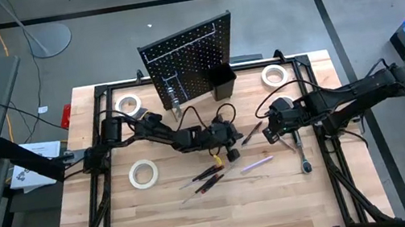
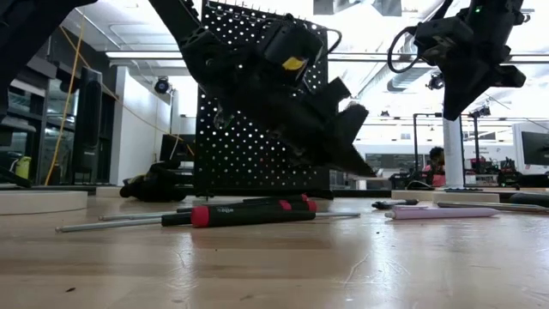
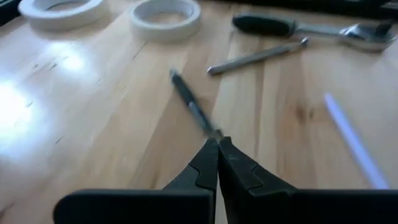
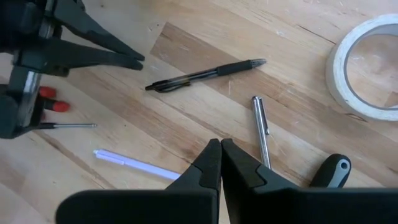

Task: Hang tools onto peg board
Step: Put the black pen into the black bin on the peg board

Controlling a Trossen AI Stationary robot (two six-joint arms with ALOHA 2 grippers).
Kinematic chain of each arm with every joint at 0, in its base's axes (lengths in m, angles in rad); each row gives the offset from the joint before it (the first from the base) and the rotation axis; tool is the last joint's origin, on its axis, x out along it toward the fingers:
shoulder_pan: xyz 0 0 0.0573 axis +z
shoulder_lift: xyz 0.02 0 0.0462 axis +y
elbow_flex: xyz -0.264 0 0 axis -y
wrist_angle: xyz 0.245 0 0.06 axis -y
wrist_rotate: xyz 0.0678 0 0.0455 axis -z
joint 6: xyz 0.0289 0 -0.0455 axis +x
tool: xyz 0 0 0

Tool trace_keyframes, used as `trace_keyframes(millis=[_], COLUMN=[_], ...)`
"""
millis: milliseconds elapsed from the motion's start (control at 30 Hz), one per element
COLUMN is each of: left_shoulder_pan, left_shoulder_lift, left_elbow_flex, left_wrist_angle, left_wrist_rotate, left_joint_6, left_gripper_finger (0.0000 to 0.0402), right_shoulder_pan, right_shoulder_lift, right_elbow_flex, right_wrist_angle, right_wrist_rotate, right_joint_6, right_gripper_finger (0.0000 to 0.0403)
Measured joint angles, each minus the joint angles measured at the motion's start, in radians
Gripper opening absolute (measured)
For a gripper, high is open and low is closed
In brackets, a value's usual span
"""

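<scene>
Your peg board (image 1: 190, 60) stands upright at the far edge of the wooden table (image 1: 203, 219), with a small black bin (image 1: 222, 83) fixed to its front and a silver tool (image 1: 172, 94) already hanging on its left half. The rest of the tools lie flat on the wood. You have two red-handled screwdrivers (image 1: 208, 176) near the middle, a pale purple pen-like tool (image 1: 257, 165) just to their right, a black pen (image 1: 252, 132) between the two grippers, and a ratchet (image 1: 305, 158) with a dark grip under the right arm. Four white tape rolls sit around them: one (image 1: 143, 173) left of the screwdrivers, one (image 1: 129, 105) beside the board's left foot, one (image 1: 274, 76) at the board's right, and one (image 1: 284, 104) partly under the right arm.

Your left gripper (image 1: 233, 151) hovers low just by the black pen, fingers pressed together and empty. Your right gripper (image 1: 271, 133) hangs near the black pen, also closed on nothing.

There is small print on one screwdriver's handle in the low view, but you cannot read it.
</scene>
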Motion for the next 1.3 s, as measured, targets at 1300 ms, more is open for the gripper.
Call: trace_keyframes(millis=[1300], left_shoulder_pan=[-0.028], left_shoulder_lift=[0.136], left_elbow_flex=[0.15], left_wrist_angle=[-0.096], left_wrist_rotate=[0.015], left_joint_6=[0.001], left_gripper_finger=[0.0], right_shoulder_pan=[0.0], right_shoulder_lift=[0.0], right_elbow_flex=[0.0], right_wrist_angle=[-0.005], right_wrist_rotate=[-0.002], right_joint_6=[0.004], right_gripper_finger=[0.0])
